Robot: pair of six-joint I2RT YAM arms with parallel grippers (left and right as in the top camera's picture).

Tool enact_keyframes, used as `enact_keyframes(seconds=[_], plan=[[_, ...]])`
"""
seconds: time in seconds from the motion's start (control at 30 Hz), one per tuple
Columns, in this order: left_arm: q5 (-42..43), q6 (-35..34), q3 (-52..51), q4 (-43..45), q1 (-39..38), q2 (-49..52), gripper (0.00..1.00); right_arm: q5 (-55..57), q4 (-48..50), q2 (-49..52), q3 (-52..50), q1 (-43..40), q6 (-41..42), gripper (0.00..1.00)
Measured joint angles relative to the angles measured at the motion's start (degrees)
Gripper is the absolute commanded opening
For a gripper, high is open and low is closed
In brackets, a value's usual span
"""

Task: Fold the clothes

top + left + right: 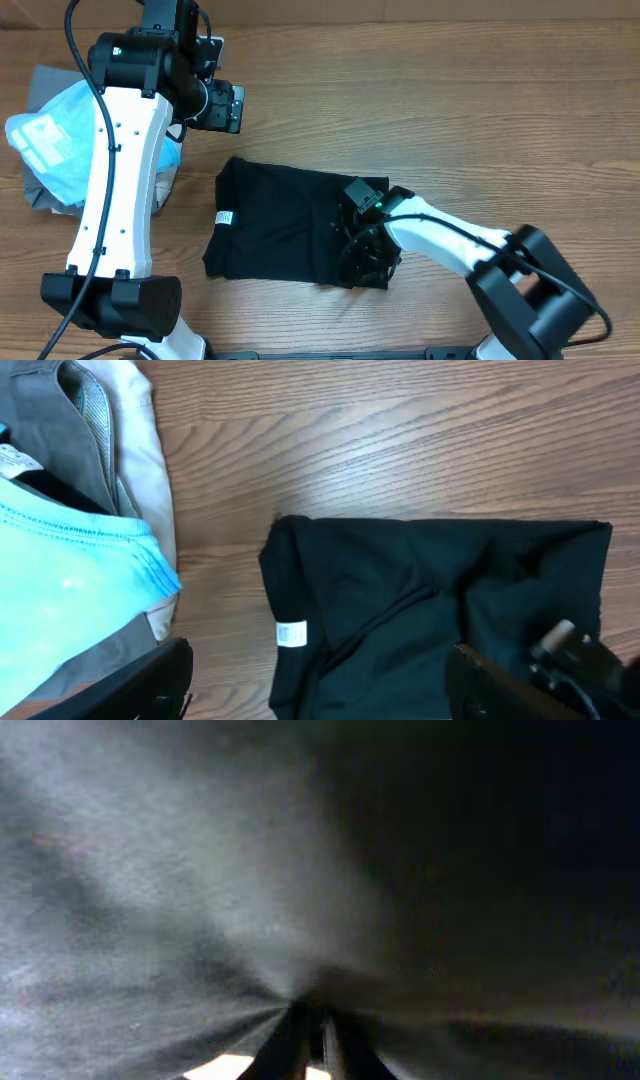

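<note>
We have the black T-shirt (275, 225) partly folded; right gripper (362, 245) pinches its right edge, left gripper (222, 105) hangs released; folds remain.

Left pincer (228, 108) hangs raised with jaws wide; right pincer (315, 1042) sits low, fingers pinched together.

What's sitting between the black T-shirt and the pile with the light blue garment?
Nothing: only bare wooden table separates the black T-shirt from the light blue garment and its pile, clearest in the left wrist view.
</note>
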Motion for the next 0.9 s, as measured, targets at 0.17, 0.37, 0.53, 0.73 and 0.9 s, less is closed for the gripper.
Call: enact_keyframes(seconds=[0.17, 0.37, 0.53, 0.73, 0.9], plan=[[0.0, 0.0, 0.0, 0.0, 0.0, 0.0, 0.84, 0.7, -1.9, -0.1, 1.0, 0.1, -0.8, 0.06], [0.2, 0.0, 0.0, 0.0, 0.0, 0.0, 0.84, 2.7, -2.1, -5.3, 7.5, 0.1, 0.6, 0.11], [0.2, 0.0, 0.0, 0.0, 0.0, 0.0, 0.84, 5.9, 8.3, -9.6, 11.7, -0.2, 7.2, 0.13], [0.2, 0.0, 0.0, 0.0, 0.0, 0.0, 0.85, 10.7, 15.3, -5.8, 11.8, -0.3, 14.3, 0.13], [0.2, 0.0, 0.0, -0.1, 0.0, 0.0, 0.85, 15.3, 18.3, 1.7, 11.8, -0.7, 18.7, 0.13]])
